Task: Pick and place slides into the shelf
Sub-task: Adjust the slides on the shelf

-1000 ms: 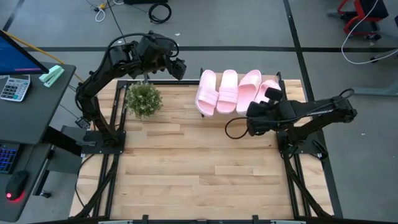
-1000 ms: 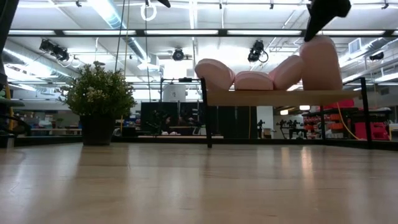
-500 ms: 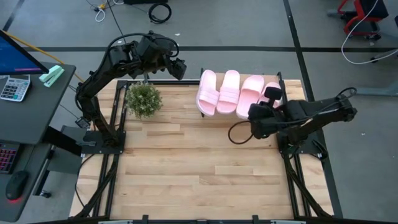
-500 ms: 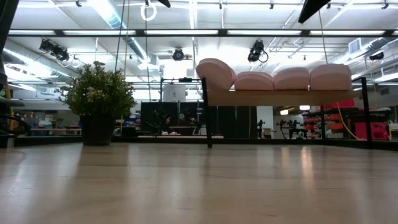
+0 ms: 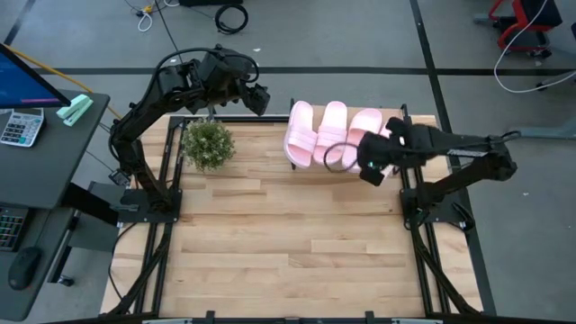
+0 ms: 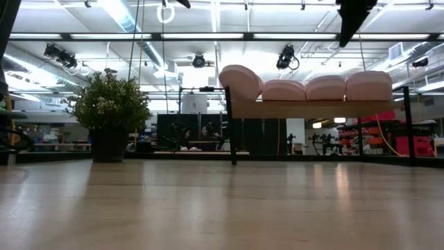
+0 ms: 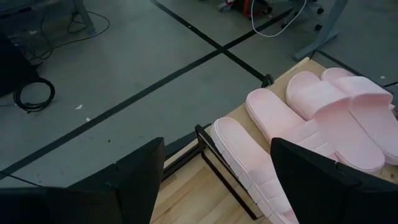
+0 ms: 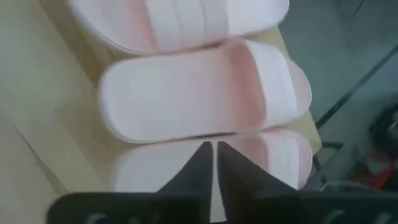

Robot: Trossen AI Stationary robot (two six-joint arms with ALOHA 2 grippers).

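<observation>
Four pink slides [image 6: 305, 87] lie on the shelf [image 6: 316, 108], a potted plant [image 6: 111, 114] well apart.

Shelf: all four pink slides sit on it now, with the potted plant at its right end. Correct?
Not quite. The four slides are on the shelf, but the potted plant stands on the table to the shelf's left, as the high view shows.

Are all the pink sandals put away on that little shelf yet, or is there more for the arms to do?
It looks finished: four slides lie side by side on the shelf, none on the table. The right gripper hovers over them, fingers nearly together, holding nothing. The left gripper waits open beside the plant. The leftmost slide sits tilted, overhanging the edge.
</observation>
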